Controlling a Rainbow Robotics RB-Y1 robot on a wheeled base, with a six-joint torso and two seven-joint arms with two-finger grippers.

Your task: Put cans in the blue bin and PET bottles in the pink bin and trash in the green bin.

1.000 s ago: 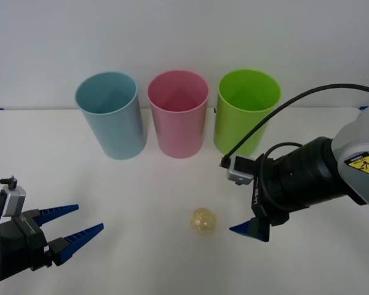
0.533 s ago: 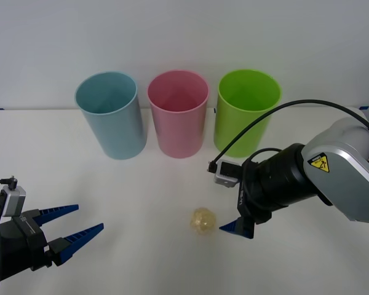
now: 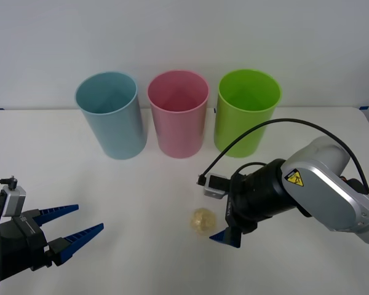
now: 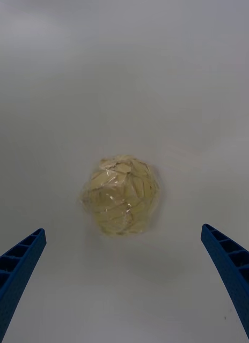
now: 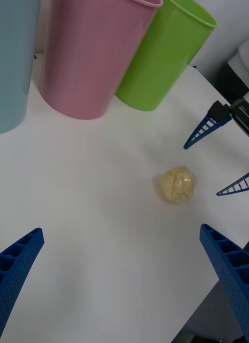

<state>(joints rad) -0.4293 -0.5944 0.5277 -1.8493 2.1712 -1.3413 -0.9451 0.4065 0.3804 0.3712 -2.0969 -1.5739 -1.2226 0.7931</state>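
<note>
The trash [image 3: 203, 220] is a small pale yellow wrinkly ball lying on the white table in front of the pink bin [image 3: 178, 117]. The blue bin [image 3: 111, 117] stands to that bin's left and the green bin [image 3: 246, 117] to its right, all three upright. My right gripper [image 3: 218, 230] is open just right of the ball. In the right wrist view the trash [image 4: 122, 203] lies centred a little ahead of the blue fingers [image 4: 20, 262], apart from both. My left gripper [image 3: 89, 217] hangs open and idle at the near left.
The white table [image 3: 141, 184] runs back to a plain wall behind the bins. In the left wrist view the trash [image 5: 177, 185] lies between me and the right gripper [image 5: 201, 170], with the pink bin [image 5: 92, 59] and green bin [image 5: 162, 59] beyond.
My right arm has swung left and down, bringing its open gripper from well right of the trash to right beside it. The left arm and the trash have not moved.
</note>
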